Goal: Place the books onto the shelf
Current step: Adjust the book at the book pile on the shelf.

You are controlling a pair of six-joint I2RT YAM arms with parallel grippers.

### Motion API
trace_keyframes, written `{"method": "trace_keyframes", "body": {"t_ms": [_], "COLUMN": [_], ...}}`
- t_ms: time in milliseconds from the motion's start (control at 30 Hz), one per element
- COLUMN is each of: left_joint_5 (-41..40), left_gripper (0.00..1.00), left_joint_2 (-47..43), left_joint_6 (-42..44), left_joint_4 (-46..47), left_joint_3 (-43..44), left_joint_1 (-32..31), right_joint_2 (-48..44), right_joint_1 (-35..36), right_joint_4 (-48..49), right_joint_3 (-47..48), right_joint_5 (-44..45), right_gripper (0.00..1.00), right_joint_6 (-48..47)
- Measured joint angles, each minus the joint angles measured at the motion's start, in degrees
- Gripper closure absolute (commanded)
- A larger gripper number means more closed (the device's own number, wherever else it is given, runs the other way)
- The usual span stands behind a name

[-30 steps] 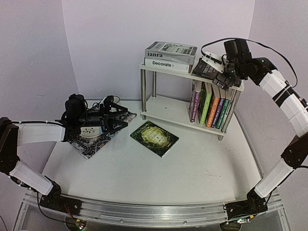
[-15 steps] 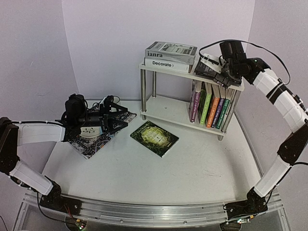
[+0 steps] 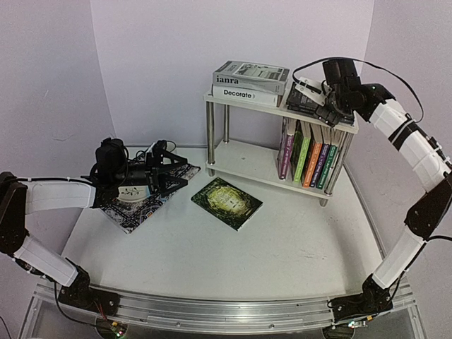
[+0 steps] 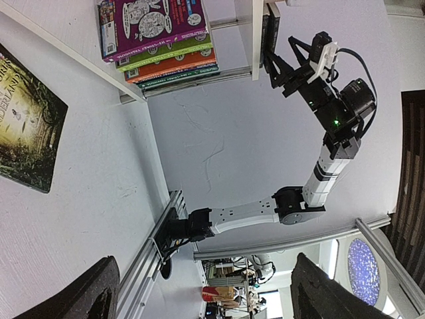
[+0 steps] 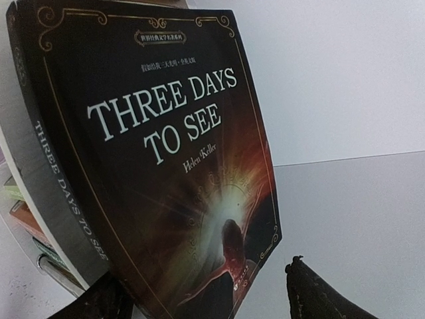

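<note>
A dark book titled "Three Days to See" (image 3: 304, 99) (image 5: 166, 153) rests on the top board of the shelf (image 3: 240, 157), at its right end. My right gripper (image 3: 327, 107) (image 5: 202, 276) stands open around its near edge. One finger lies behind the cover, and the other fingertip (image 5: 312, 286) is clear of it with a gap. A green-black book (image 3: 227, 202) (image 4: 26, 126) lies flat on the table. My left gripper (image 3: 159, 174) (image 4: 206, 299) hovers open and empty over the patterned placemat (image 3: 134, 210).
Several colourful books (image 3: 311, 159) (image 4: 159, 33) stand on the shelf's lower board at the right. Two thick books (image 3: 251, 79) are stacked on the left of the top board. Chrome legs (image 3: 210, 134) stand at the corners. Purple walls close in the back and both sides.
My right gripper shifted left over the shelf top and the dark book went from tilted to lying flatter on the board. The left arm stayed still.
</note>
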Motion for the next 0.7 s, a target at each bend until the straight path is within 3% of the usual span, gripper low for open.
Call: {"method": "trace_keyframes", "body": {"t_ms": [400, 567, 700], "left_joint_5": [0.00, 0.00, 0.00], "left_gripper": [0.10, 0.10, 0.10], "left_joint_2": [0.00, 0.00, 0.00], "left_joint_6": [0.00, 0.00, 0.00], "left_joint_4": [0.02, 0.02, 0.01], "left_joint_3": [0.00, 0.00, 0.00], "left_joint_1": [0.00, 0.00, 0.00], "right_joint_2": [0.48, 0.48, 0.48], "right_joint_1": [-1.53, -2.09, -2.34], "right_joint_4": [0.30, 0.64, 0.87], "right_joint_3": [0.00, 0.00, 0.08], "right_joint_5": [-1.47, -1.74, -2.64], "right_gripper": [0.18, 0.05, 0.02], "right_joint_6": [-0.04, -0.12, 0.81]}}
